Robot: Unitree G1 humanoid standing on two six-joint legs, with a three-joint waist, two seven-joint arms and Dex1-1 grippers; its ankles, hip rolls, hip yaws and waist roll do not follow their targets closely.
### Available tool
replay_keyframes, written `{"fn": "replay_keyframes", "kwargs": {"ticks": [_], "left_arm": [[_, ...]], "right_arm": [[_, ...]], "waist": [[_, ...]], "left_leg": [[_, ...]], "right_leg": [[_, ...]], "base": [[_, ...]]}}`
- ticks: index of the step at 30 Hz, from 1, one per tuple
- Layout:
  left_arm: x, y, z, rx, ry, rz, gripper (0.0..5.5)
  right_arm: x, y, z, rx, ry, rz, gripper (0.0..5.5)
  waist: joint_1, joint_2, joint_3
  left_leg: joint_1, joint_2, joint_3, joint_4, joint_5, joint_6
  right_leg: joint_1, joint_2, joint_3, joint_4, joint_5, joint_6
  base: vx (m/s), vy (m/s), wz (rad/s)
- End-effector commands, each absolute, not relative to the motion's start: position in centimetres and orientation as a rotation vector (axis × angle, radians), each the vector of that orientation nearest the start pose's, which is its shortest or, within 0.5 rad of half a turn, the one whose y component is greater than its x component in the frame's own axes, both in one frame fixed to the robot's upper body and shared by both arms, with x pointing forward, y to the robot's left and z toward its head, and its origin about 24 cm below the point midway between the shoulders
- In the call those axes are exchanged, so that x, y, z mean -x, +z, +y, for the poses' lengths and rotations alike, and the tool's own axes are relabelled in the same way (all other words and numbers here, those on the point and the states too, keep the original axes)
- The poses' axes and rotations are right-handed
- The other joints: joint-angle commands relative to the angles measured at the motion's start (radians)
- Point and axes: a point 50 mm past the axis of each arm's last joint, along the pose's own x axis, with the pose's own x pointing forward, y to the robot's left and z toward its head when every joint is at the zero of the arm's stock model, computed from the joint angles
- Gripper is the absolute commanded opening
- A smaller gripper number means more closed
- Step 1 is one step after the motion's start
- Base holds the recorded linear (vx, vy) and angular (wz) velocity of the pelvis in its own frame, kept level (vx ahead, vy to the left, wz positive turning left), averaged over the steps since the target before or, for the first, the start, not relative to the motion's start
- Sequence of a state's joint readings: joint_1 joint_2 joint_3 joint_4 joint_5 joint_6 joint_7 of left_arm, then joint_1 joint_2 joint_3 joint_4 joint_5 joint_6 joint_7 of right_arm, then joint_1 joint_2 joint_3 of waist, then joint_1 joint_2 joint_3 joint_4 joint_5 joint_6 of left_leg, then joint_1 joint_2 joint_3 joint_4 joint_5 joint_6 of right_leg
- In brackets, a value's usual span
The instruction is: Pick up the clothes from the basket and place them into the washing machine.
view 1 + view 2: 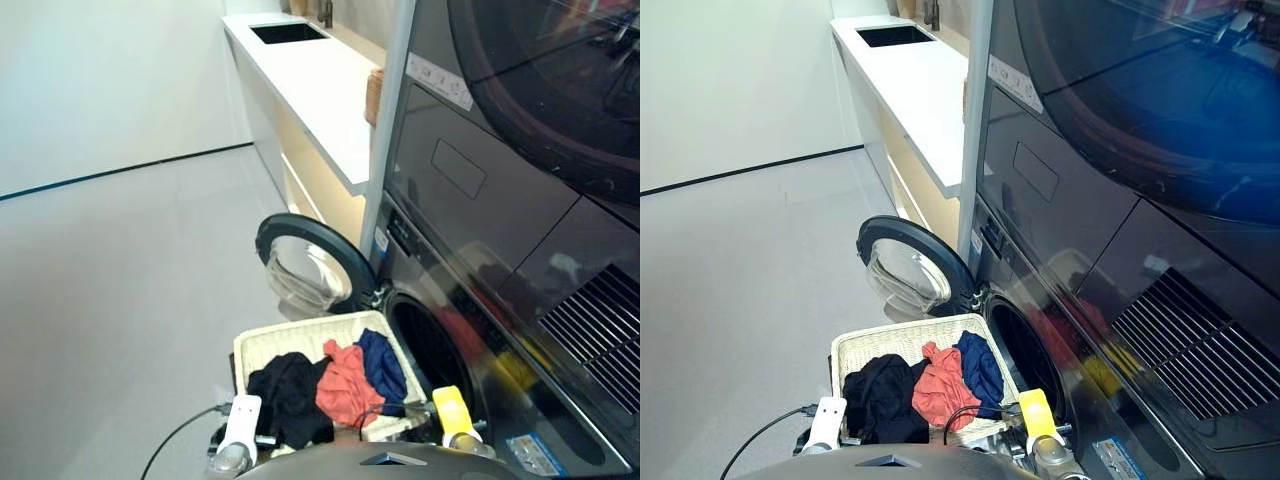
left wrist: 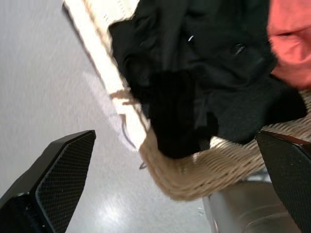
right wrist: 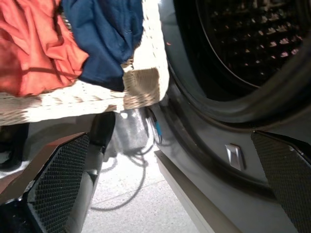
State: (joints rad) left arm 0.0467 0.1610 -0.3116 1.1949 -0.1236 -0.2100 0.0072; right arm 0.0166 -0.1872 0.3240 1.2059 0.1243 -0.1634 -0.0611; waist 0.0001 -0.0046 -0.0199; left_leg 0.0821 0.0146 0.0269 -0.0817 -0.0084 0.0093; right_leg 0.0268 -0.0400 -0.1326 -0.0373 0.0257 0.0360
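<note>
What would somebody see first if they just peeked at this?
Probably the bright coral red garment, lying between a black garment and a navy blue one in the cream-white woven basket. Right beside it, the dark grey glossy washing machine has its round glass door swung open.

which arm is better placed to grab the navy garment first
Right, probably. The navy garment lies at the basket's right end beside the washing machine's drum mouth, nearest the right gripper, whose jaws are open. The left gripper faces the black garment.
</note>
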Motion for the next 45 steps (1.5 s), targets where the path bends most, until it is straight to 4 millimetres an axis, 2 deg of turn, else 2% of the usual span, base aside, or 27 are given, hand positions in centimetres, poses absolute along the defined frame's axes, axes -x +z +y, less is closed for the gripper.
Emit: {"fn": "replay_keyframes", "kwargs": {"ticks": [1,2,4,9,12,14,15,17,21,24,25,26,27,30,33,40,41,42,43,45], "left_arm": [[-14.1,-14.9,17.6,-0.278,-0.172,0.899,5.5],[-14.1,-14.9,17.6,-0.278,-0.172,0.899,5.5],[-15.6,-14.3,17.7,-0.314,-0.185,0.846,5.5],[-19.9,-12.2,17.4,-0.447,-0.244,0.701,5.5],[-22.8,-10.3,17.5,-0.475,-0.22,0.608,5.5],[-25.8,-8.0,17.4,-0.492,-0.205,0.498,5.5],[-25.8,-8.0,17.4,-0.492,-0.205,0.498,5.5],[-27.2,-6.8,17.2,-0.513,-0.203,0.448,5.5],[-29.9,-4.4,17.8,-0.516,-0.141,0.377,5.5],[-31.3,-2.9,18.5,-0.485,-0.08,0.333,5.5],[-31.7,-2.3,18.8,-0.48,-0.058,0.319,5.5],[-32.5,-1.2,19.4,-0.484,-0.024,0.287,5.5],[-32.5,-1.2,19.4,-0.484,-0.024,0.287,5.5],[-33.7,0.5,20.4,-0.495,0.021,0.246,5.5],[-35.0,2.5,21.7,-0.487,0.082,0.212,5.5],[-36.2,4.6,22.9,-0.436,0.158,0.186,5.5],[-36.3,4.6,22.9,-0.427,0.16,0.201,4.53],[-36.3,4.6,22.9,-0.427,0.16,0.201,1.36],[-36.4,4.7,22.8,-0.42,0.161,0.2,0.0],[-36.3,4.4,22.7,-0.396,0.158,0.21,0.0]], "right_arm": [[-13.7,-15.1,-18.0,0.276,0.129,0.924,5.5],[-13.7,-15.1,-18.0,0.276,0.129,0.924,5.5],[-14.8,-14.6,-17.7,0.277,0.14,0.885,5.5],[-18.6,-12.7,-16.8,0.283,0.173,0.741,5.5],[-21.5,-10.7,-16.0,0.282,0.201,0.619,5.5],[-24.3,-8.1,-15.3,0.274,0.222,0.475,5.5],[-24.3,-8.1,-15.3,0.274,0.222,0.475,5.5],[-25.8,-6.5,-15.0,0.272,0.233,0.397,5.5],[-28.5,-3.1,-14.1,0.254,0.244,0.239,5.5],[-29.8,-0.8,-13.3,0.247,0.263,0.138,5.5],[-30.2,-0.1,-13.0,0.242,0.266,0.107,5.5],[-30.8,1.1,-12.5,0.24,0.276,0.056,5.5],[-30.8,1.1,-12.5,0.24,0.276,0.055,5.5],[-31.5,2.7,-11.8,0.219,0.288,-0.017,5.5],[-32.1,4.8,-11.0,0.193,0.307,-0.101,5.5],[-32.8,6.6,-9.9,0.144,0.327,-0.162,5.5],[-32.9,6.5,-9.8,0.147,0.326,-0.15,5.5],[-32.9,6.5,-9.8,0.147,0.326,-0.15,5.5],[-33.0,6.4,-9.7,0.161,0.329,-0.143,5.5],[-33.0,6.0,-9.9,0.164,0.33,-0.12,5.5]], "waist": [[-0.014,-0.026,0.019],[-0.014,-0.026,0.018],[-0.018,-0.025,0.037],[-0.029,-0.02,0.106],[-0.034,-0.029,0.171],[-0.04,-0.041,0.228],[-0.04,-0.04,0.224],[-0.045,-0.043,0.233],[-0.061,-0.041,0.238],[-0.072,-0.039,0.242],[-0.071,-0.035,0.246],[-0.076,-0.034,0.249],[-0.076,-0.034,0.248],[-0.083,-0.029,0.25],[-0.097,-0.024,0.25],[-0.108,-0.024,0.25],[-0.111,-0.025,0.249],[-0.111,-0.025,0.249],[-0.112,-0.026,0.247],[-0.112,-0.026,0.24]], "left_leg": [[-0.052,-0.034,0.058,-0.006,0.021,-0.028],[-0.052,-0.034,0.058,-0.006,0.021,-0.028],[-0.075,-0.034,0.059,-0.006,0.028,-0.026],[-0.155,-0.034,0.061,-0.004,0.054,-0.02],[-0.266,-0.035,0.064,0.098,0.035,-0.011],[-0.416,-0.033,0.061,0.241,0.002,-0.005],[-0.423,-0.033,0.061,0.246,0.001,-0.005],[-0.515,-0.031,0.059,0.309,-0.018,-0.003],[-0.676,-0.021,0.057,0.396,-0.028,0.0],[-0.762,-0.014,0.059,0.437,-0.035,0.0],[-0.777,-0.007,0.053,0.462,-0.07,-0.006],[-0.827,-0.005,0.052,0.492,-0.078,-0.003],[-0.829,-0.005,0.052,0.493,-0.079,-0.003],[-0.9,0.002,0.055,0.532,-0.092,-0.002],[-1.002,0.006,0.047,0.59,-0.105,0.001],[-1.113,0.02,0.048,0.654,-0.125,0.008],[-1.132,0.021,0.045,0.663,-0.127,0.009],[-1.133,0.021,0.045,0.664,-0.128,0.009],[-1.136,0.021,0.045,0.666,-0.129,0.01],[-1.146,0.02,0.044,0.67,-0.129,0.01]], "right_leg": [[-0.031,-0.009,0.015,-0.008,0.048,0.073],[-0.032,-0.009,0.015,-0.008,0.048,0.073],[-0.06,-0.009,0.019,0.001,0.051,0.072],[-0.164,-0.009,0.025,0.052,0.055,0.068],[-0.256,-0.014,0.036,0.116,0.05,0.059],[-0.386,-0.018,0.044,0.205,0.043,0.046],[-0.392,-0.018,0.043,0.207,0.042,0.046],[-0.474,-0.016,0.047,0.247,0.035,0.041],[-0.623,-0.018,0.047,0.315,0.028,0.038],[-0.706,-0.021,0.046,0.351,0.019,0.034],[-0.719,-0.015,0.051,0.371,-0.009,0.04],[-0.768,-0.014,0.055,0.396,-0.013,0.039],[-0.77,-0.014,0.055,0.396,-0.013,0.039],[-0.839,-0.018,0.053,0.427,-0.019,0.04],[-0.933,-0.013,0.055,0.463,-0.018,0.038],[-1.038,-0.011,0.053,0.513,-0.022,0.04],[-1.054,-0.011,0.052,0.518,-0.023,0.041],[-1.055,-0.011,0.051,0.518,-0.023,0.041],[-1.06,-0.01,0.052,0.52,-0.023,0.04],[-1.072,-0.01,0.046,0.527,-0.023,0.04]], "base": [[0.0,0.0,0.0],[0.0,0.0,0.0],[-0.039,0.011,0.002],[-0.114,0.028,-0.016],[-0.199,0.02,-0.062],[-0.218,0.004,-0.06],[-0.128,-0.004,-0.01],[-0.073,-0.005,0.064],[-0.07,0.017,0.033],[-0.017,0.007,0.02],[0.0,0.0,0.0],[0.0,0.0,0.0],[0.0,0.0,0.0],[0.0,0.0,0.0],[0.0,0.0,0.0],[0.0,0.0,0.0],[0.0,0.0,0.0],[0.0,0.0,0.0],[0.0,0.0,0.0],[0.0,0.0,0.0]]}}
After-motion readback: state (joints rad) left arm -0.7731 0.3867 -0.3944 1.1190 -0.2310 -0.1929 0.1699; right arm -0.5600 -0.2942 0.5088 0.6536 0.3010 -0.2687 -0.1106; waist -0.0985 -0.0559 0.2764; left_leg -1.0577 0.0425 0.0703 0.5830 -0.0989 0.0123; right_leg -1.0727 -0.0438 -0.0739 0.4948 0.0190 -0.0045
